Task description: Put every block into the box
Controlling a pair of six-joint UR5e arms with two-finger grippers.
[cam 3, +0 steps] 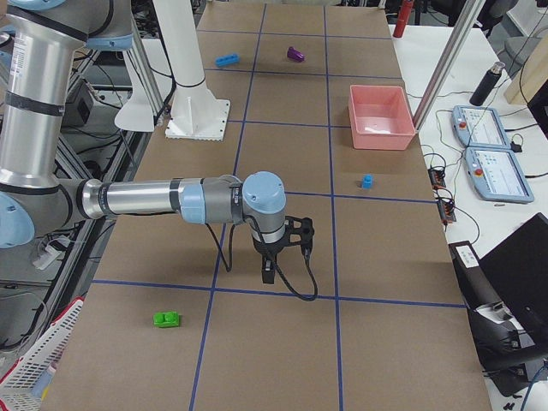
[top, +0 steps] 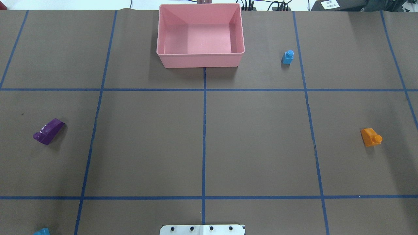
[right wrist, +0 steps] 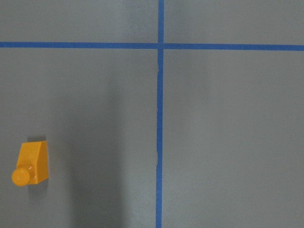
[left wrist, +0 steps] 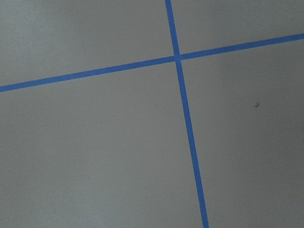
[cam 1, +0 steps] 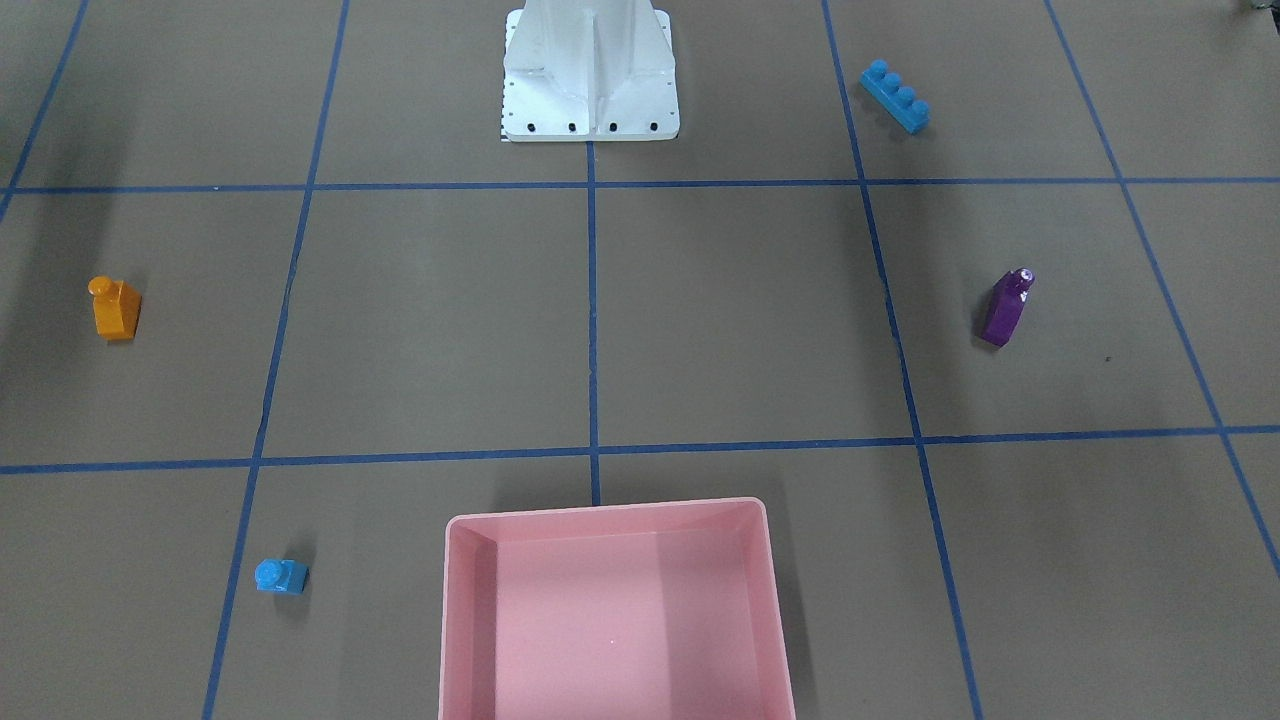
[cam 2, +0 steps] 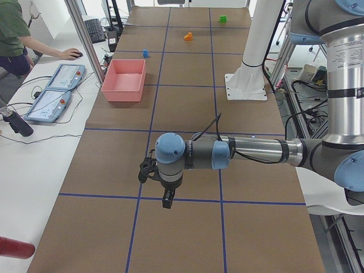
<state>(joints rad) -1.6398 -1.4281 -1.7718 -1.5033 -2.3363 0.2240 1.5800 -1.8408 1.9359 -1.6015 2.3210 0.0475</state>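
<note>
The pink box (top: 199, 60) stands empty at the table's far middle. Five blocks lie scattered on the brown mat: orange (top: 371, 137) at the right, small blue (top: 288, 57) right of the box, purple (top: 48, 131) at the left, long blue (cam 1: 895, 96) near the base, and green (cam 3: 167, 319) far out on the right end. My left gripper (cam 2: 166, 202) hangs fingers-down over bare mat in the exterior left view. My right gripper (cam 3: 268, 276) hangs the same way, up-table from the green block. I cannot tell whether either is open or shut.
The white robot base (cam 1: 590, 80) stands at the table's near middle. A person (cam 2: 11, 34) sits at the side bench with two teach pendants (cam 2: 48, 105). Blue tape lines cross the mat. A laptop and bottle (cam 3: 488, 81) are on the bench.
</note>
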